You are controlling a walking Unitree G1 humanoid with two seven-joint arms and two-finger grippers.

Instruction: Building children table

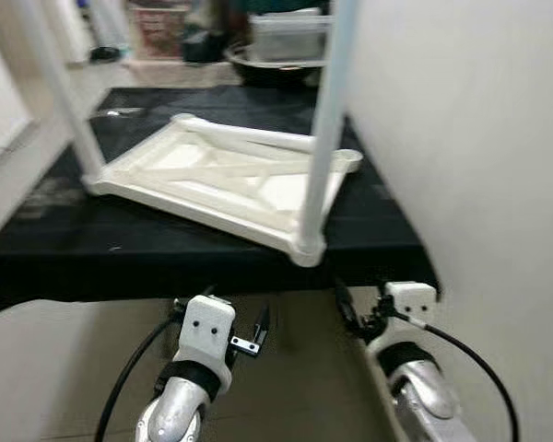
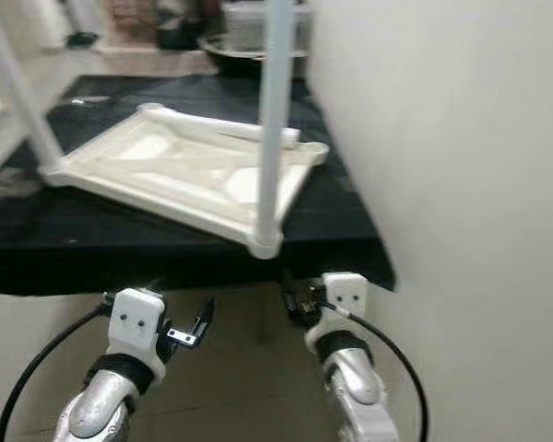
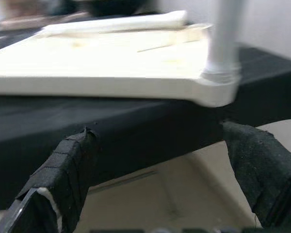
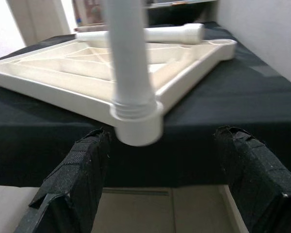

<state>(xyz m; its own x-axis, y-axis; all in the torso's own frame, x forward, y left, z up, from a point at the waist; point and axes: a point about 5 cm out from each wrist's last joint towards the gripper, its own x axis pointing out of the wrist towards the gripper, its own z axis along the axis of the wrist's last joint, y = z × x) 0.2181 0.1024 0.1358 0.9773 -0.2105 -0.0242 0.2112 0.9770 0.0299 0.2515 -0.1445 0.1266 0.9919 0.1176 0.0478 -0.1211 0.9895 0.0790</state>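
We hold both silver arms low in front of us, forearms rising from the bottom of the head views toward the edge of the bench. Our left gripper (image 1: 249, 336) sits just below that edge, its white wrist block upright and a black cable looping down beside the forearm. Its tape-wrapped fingers (image 3: 63, 179) stand wide apart, holding nothing. Our right gripper (image 1: 358, 318) is raised level with the left one, a cable arcing from its wrist. Its padded fingers (image 4: 75, 184) are likewise spread wide, the jaws empty.
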